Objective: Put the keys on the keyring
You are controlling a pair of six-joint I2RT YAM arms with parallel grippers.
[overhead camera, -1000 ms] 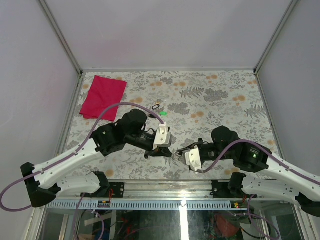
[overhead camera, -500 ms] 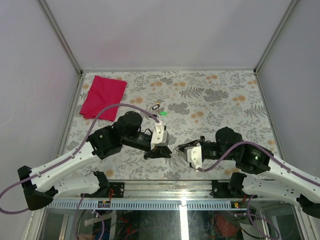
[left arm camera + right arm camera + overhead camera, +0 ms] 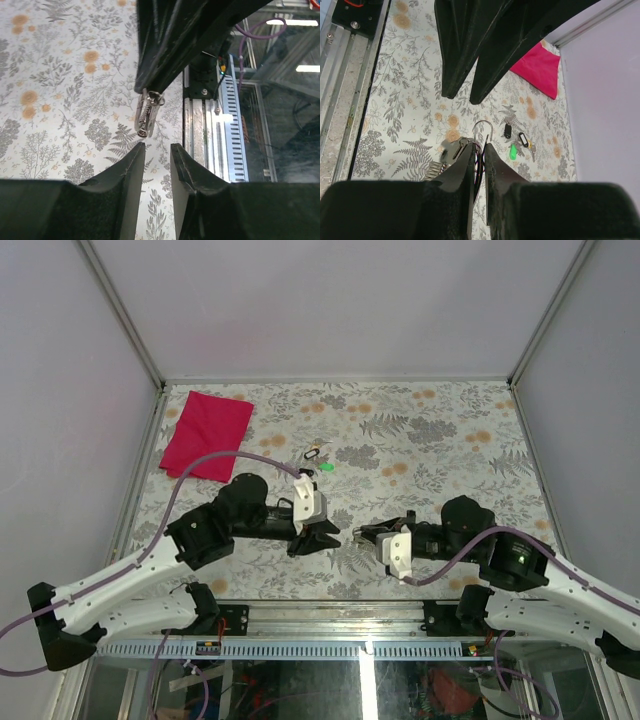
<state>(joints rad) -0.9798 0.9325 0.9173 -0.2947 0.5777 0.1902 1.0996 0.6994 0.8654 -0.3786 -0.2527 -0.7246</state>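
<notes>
Pulled apart without threading anything
Pinching keyring in right gripper, holding left gripper spread and empty; gotta fetch keys from farther back.

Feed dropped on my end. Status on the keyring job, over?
Right gripper shut on the keyring. Left gripper open, empty, facing it. Keys lie on the table by the green piece, away from both grippers. Nothing in the way.

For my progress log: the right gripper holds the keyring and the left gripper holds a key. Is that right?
Not quite. The right gripper does hold the keyring, but the left gripper holds nothing. The right wrist view shows the keys lying loose beside the green piece.
</notes>
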